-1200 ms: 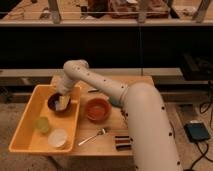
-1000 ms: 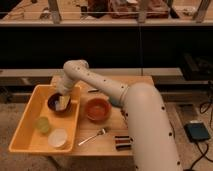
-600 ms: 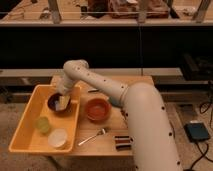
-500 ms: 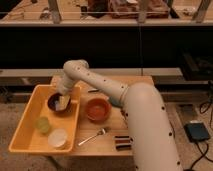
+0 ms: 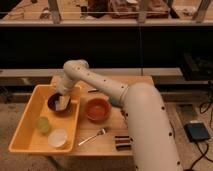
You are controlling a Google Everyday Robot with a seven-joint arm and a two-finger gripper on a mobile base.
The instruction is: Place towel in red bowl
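The towel [image 5: 63, 103] is a small pale cream piece lying in the dark brown-maroon bowl [image 5: 53, 102], which stands in the yellow tray [image 5: 25, 125] at the left. My gripper [image 5: 62, 98] reaches down from the white arm into that bowl, right at the towel. The red bowl [image 5: 97, 109] is orange-red and stands on the wooden table just right of the tray, with nothing in it.
In the tray there are also a pale green object [image 5: 42, 124] and a white round cup [image 5: 57, 137]. A fork [image 5: 92, 136] and a dark striped piece [image 5: 121, 142] lie on the table [image 5: 135, 82] near its front edge. A dark shelf runs behind the table.
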